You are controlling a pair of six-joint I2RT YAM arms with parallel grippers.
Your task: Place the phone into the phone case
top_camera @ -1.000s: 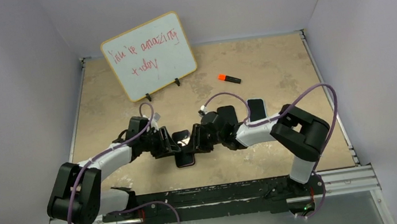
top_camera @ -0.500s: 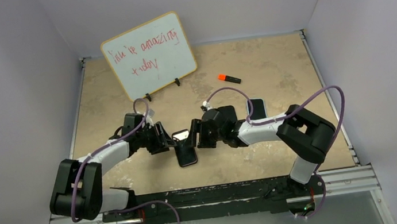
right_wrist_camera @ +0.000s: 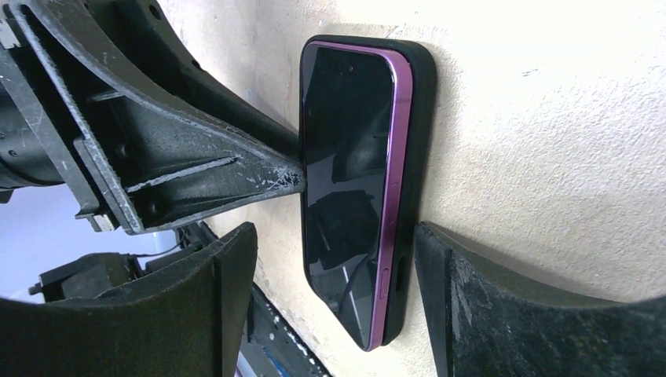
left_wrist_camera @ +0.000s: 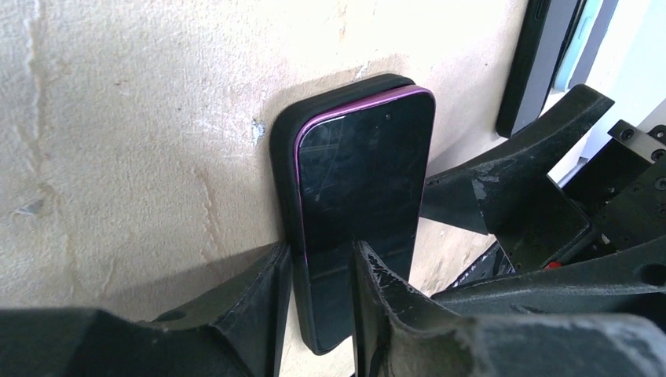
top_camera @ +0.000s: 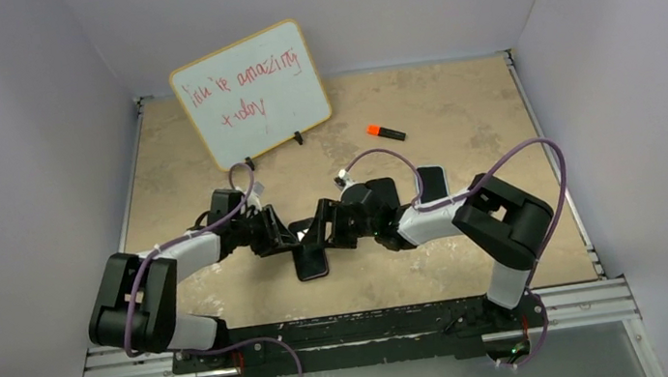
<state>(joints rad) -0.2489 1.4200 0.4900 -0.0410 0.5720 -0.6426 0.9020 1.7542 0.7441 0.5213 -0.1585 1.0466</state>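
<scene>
the phone [left_wrist_camera: 361,181] lies face up in the black phone case [left_wrist_camera: 281,173] on the table [left_wrist_camera: 118,118], between my two arms. its purple side shows above the case rim along the long edge away from the left gripper [left_wrist_camera: 320,263], so i judge it not fully seated. that gripper straddles the nearer long edge with jaws drawn narrow, one finger against the case wall and the other on the glass. i cannot tell whether they truly bite. the right gripper [right_wrist_camera: 331,236] straddles the phone's width, jaws spread wide, one finger against the case wall on the purple side. the danger is that pressing one edge alone levers the raised side out or skids the case, and that the crowded fingers clash.
</scene>
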